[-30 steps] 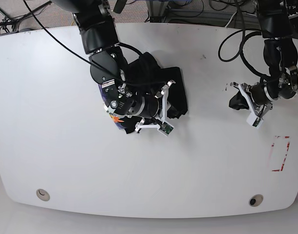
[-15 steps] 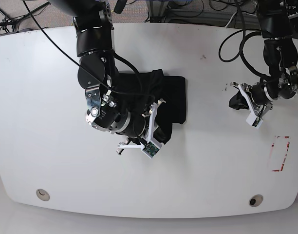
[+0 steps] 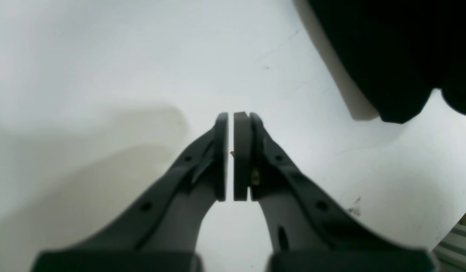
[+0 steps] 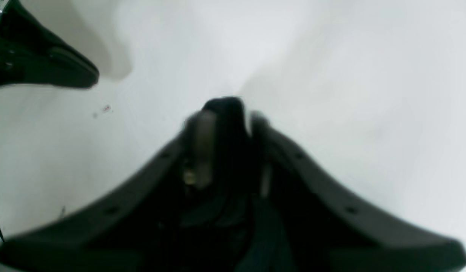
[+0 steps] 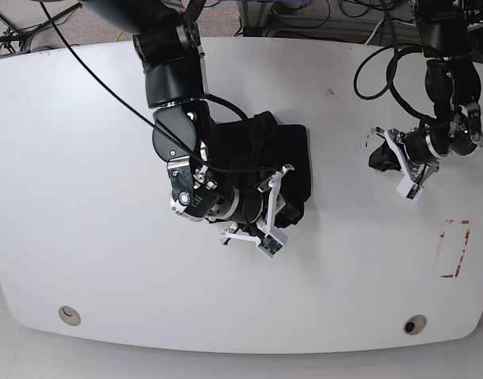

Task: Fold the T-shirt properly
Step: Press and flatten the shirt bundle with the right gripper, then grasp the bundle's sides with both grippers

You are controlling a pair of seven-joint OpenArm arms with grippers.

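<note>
right gripper point(image 4: 223, 124): jaws narrowly parted, a fold of black cloth bunched between the blurred fingers point(image 4: 202, 132); whether they clamp it cannot be told; in the base view this gripper point(image 5: 293, 207) sits at the near right corner of the garment, wrist camera bracket jutting toward the near table edge

left gripper point(image 3: 231, 155): jaws drawn together to a hairline slit, nothing between the pads point(image 3: 242, 155); poised over bare tabletop; in the base view it point(image 5: 377, 150) hangs at the far right, well apart from the garment

count: two arms, two grippers, one t-shirt, one table, one red outlined rectangle, two round fittings along the near edge

t-shirt point(image 5: 285, 154): black cloth, gathered into a compact, roughly rectangular bundle near the table's centre, partly hidden under the right arm; rumpled folds on its far side, flatter panel to the right; no print shows

table point(image 5: 84, 158): white, rounded corners, faint scuffs

red outlined rectangle point(image 5: 454, 249): marked on the table near its right edge, apart from everything else

round fittings point(image 5: 68, 315): one near left, one near right

change from half a second ago: right arm has swung toward the centre and right, its gripper now at the bundle's near right corner; the bundle sits slightly further right; left arm nearly unmoved
</note>
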